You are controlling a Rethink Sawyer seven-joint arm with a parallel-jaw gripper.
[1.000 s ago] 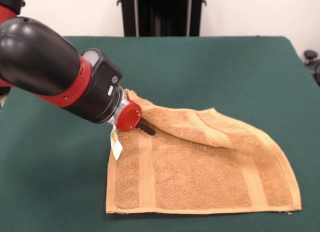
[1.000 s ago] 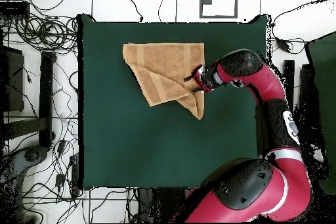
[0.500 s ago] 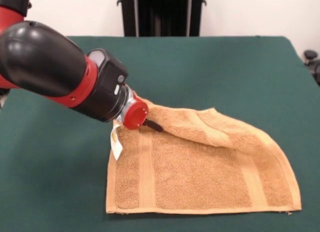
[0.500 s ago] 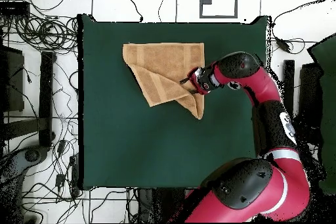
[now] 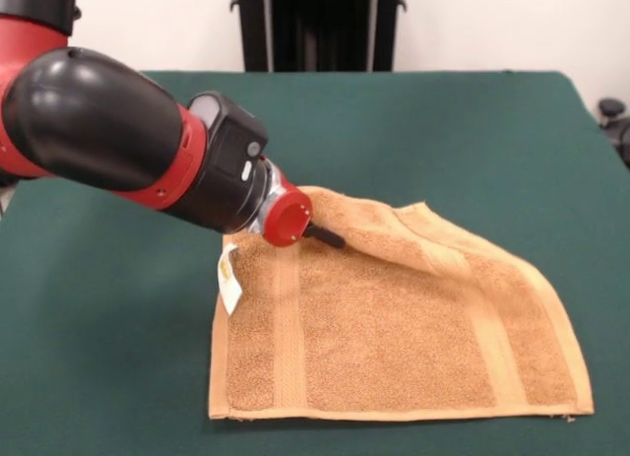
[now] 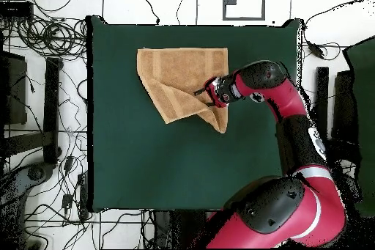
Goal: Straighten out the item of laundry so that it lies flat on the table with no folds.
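Note:
The item of laundry [image 5: 394, 338], an orange-tan terry towel, lies on the green table [image 5: 443, 131] with its far side folded over toward the right in a diagonal flap. A small white label [image 5: 228, 279] hangs at its left edge. My gripper [image 5: 325, 236] sits low at the flap's left end, its dark fingers wide apart on the folded edge. From above, the towel [image 6: 179, 71] shows as a folded shape near the table's [image 6: 146, 159] upper edge, with the gripper [image 6: 199, 92] at its lower right part.
A black stand [image 5: 315, 28] rises behind the table's far edge. A dark object [image 5: 615, 116] sits off the right side. Cables [image 6: 44, 34] lie on the floor around the table in the overhead view.
The gripper has slid to the right over the towel, taking the flap's left end with it. More of the towel's left part now lies uncovered.

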